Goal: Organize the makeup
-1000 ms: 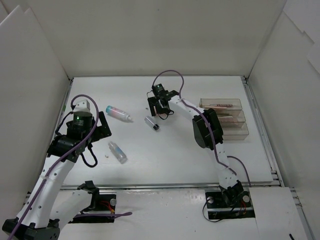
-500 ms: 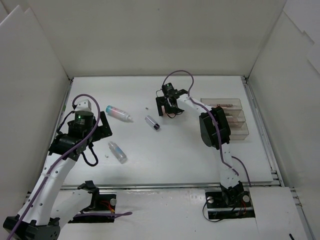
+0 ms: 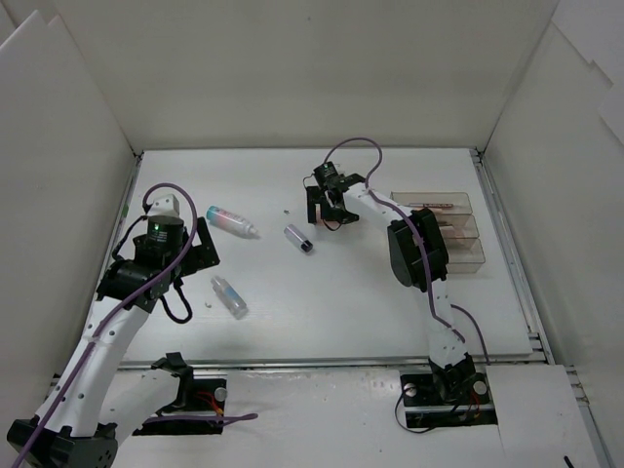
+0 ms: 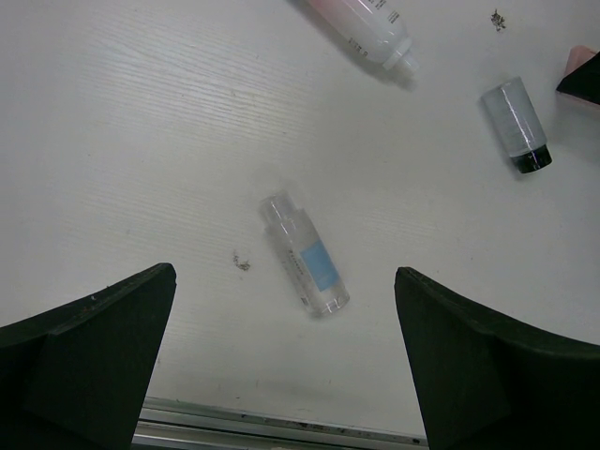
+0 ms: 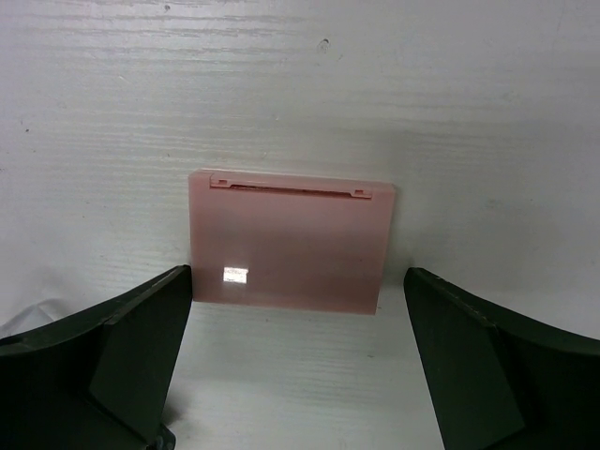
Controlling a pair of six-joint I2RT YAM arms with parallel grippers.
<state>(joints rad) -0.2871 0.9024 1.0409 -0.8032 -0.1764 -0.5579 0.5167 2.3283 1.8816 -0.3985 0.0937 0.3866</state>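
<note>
- Right gripper — fingers spread wide, gripping nothing; the pink square lies flat on the table between them.
- Left gripper — spread too, hovering over a clear bottle that lies on its side.
- A pink bottle and a black-capped bottle lie between the arms.

My left arm and right arm: white link shells, black joints and motor housings. Purple cable loops along each. Green light on the left wrist. Fingers are matte black wedges. Black bases, red wires.
</note>
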